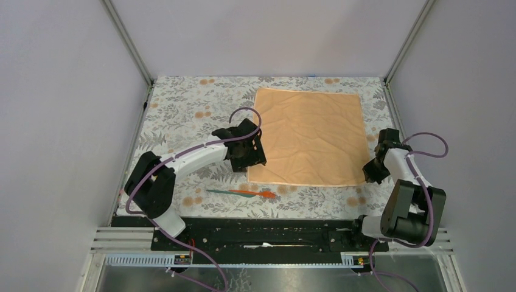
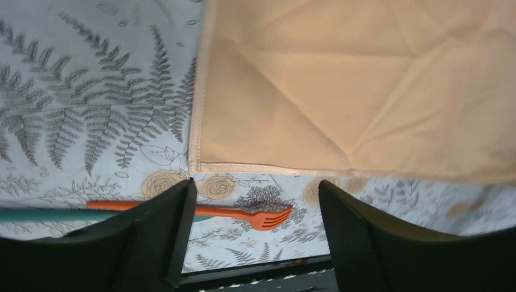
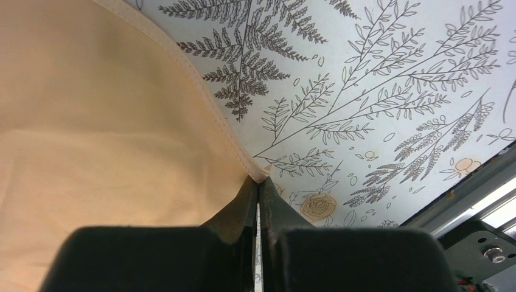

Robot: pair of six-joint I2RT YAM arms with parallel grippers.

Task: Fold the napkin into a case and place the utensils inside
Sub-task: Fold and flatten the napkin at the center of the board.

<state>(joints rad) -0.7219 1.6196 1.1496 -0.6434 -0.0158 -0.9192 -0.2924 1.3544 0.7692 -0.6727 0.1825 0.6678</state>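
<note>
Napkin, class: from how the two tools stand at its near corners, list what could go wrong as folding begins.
1. The right tool pinches only a corner tip of the napkin; it might slip free when lifted.
2. The left tool is open beside the near-left corner; a one-sided pull could skew the cloth.
3. The orange fork lies close by and might get knocked.

The napkin (image 1: 310, 137) lies spread on the counter (image 1: 182, 109) between the 2 end effectors. Its near-left corner sits just below the left end effector (image 1: 254, 160); its near-right corner is caught in the right end effector (image 3: 258, 182). The 2 utensils (image 1: 240, 193) lie together on the counter, nearer the arm bases than the left end effector, apart from the napkin.
</note>
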